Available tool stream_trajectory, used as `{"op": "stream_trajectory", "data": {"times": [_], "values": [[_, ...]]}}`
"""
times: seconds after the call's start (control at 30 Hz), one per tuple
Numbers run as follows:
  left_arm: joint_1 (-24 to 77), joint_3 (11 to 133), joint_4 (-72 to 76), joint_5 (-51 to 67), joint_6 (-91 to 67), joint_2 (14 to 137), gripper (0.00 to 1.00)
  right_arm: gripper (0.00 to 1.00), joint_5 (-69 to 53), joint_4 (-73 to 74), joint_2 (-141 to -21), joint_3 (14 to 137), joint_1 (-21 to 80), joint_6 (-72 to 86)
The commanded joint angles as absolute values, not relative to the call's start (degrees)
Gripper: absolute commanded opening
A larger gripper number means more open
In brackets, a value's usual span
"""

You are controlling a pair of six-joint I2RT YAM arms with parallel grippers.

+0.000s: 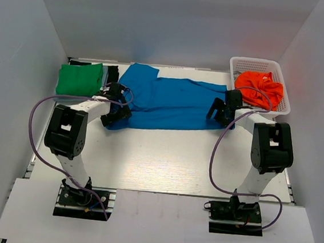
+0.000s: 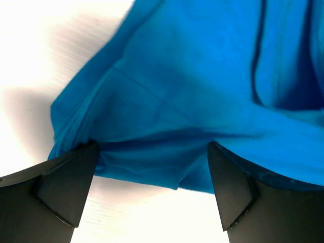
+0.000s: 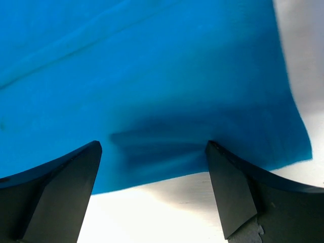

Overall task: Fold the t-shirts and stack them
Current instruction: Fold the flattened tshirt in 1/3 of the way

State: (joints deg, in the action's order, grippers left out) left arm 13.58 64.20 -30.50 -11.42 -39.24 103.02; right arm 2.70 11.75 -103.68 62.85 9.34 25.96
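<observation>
Both wide open and empty, the left pincer (image 2: 153, 148) and the right pincer (image 3: 153, 147) straddle the near edge of the blue t-shirt (image 1: 169, 102), apparently to pinch and fold it.

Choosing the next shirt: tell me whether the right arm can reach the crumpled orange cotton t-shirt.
Probably yes: the orange t-shirt lies uncovered in the open white mesh basket right beside the open right gripper.

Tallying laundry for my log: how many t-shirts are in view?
3: a blue one spread mid-table, a green one folded far left, an orange one in the basket. Dark fabric under the green may hide more.
</observation>
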Motion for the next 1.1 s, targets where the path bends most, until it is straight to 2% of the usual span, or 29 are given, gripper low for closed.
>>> {"op": "stream_trajectory", "data": {"times": [0.0, 0.37, 0.5, 0.67, 0.77, 0.87, 1.07], "values": [[10.9, 59.5, -37.0, -17.6, -40.4, 103.8, 1.00, 0.90, 11.1, 17.5, -105.3, 60.2, 7.8, 28.2], [10.4, 49.2, -39.2, -11.6, -44.0, 94.1, 1.00, 0.90, 7.4, 16.8, -97.7, 53.3, 7.8, 28.6], [11.4, 41.9, -44.5, -11.6, -50.5, 84.8, 1.00, 0.90, 7.7, 17.7, -90.0, 46.5, 7.8, 31.5], [12.0, 34.5, -46.6, -3.7, -52.4, 71.1, 1.00, 0.90, 8.8, 21.5, -75.0, 36.1, 7.9, 34.5], [12.5, 33.4, -47.2, 1.9, -50.0, 61.8, 1.00, 0.90, 5.0, 20.5, -65.6, 30.3, 8.0, 33.8], [13.0, 35.6, -44.9, 4.0, -46.7, 54.4, 1.00, 0.90, 1.5, 18.5, -59.2, 29.4, 8.3, 30.7], [13.0, 38.4, -37.4, 7.2, -44.1, 54.3, 1.00, 0.90, -2.0, 16.8, -54.1, 32.8, 9.4, 27.6]]}}
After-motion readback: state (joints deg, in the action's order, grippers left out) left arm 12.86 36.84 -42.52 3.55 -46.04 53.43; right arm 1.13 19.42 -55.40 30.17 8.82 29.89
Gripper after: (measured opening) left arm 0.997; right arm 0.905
